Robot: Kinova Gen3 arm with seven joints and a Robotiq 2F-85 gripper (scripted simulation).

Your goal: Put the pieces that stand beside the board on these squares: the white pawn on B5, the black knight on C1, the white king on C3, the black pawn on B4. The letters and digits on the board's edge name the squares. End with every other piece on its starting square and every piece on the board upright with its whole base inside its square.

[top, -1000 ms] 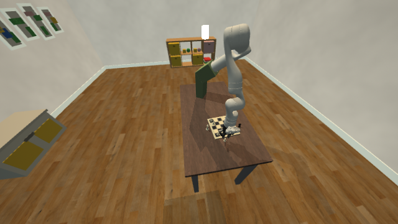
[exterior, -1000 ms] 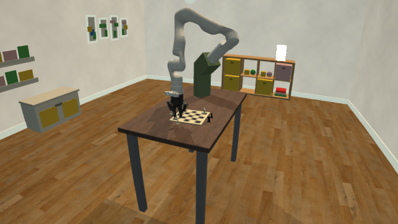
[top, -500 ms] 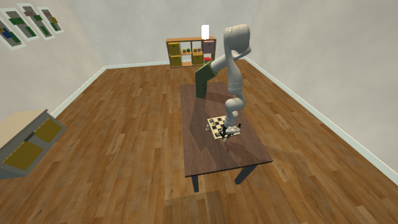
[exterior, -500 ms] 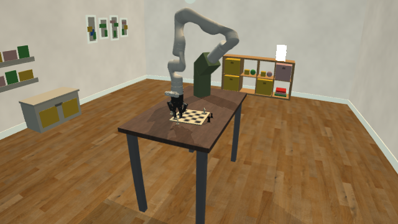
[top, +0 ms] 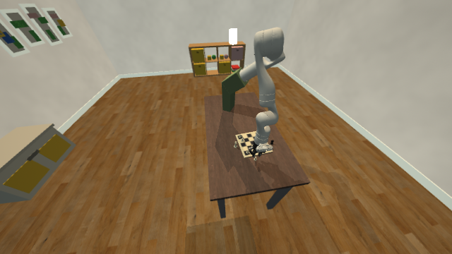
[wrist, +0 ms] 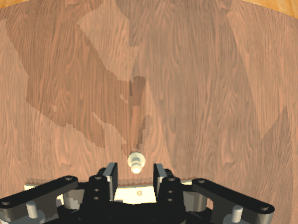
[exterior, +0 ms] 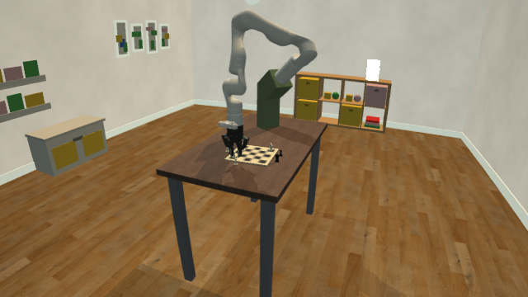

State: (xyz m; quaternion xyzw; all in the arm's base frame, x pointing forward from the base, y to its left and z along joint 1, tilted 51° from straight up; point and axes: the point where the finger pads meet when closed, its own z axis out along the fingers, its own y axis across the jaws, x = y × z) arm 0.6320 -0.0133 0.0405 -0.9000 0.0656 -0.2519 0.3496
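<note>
With its two fingers parted around nothing, the black two-finger gripper is hanging low by the edge of the cream-and-dark checkered board. And look at the target: a small, pale, round-headed piece, likely the white pawn, upright on the brown wooden table, just beside the board!

The jaws stand only partly apart, presumably so they can straddle that slim piece without sweeping its neighbours. In the wrist view it sits ahead of the finger gap, so a shift outward looks needed before any squeeze. The upright stance should suit a straight lift, then B5; clipping the head could tip it.
</note>
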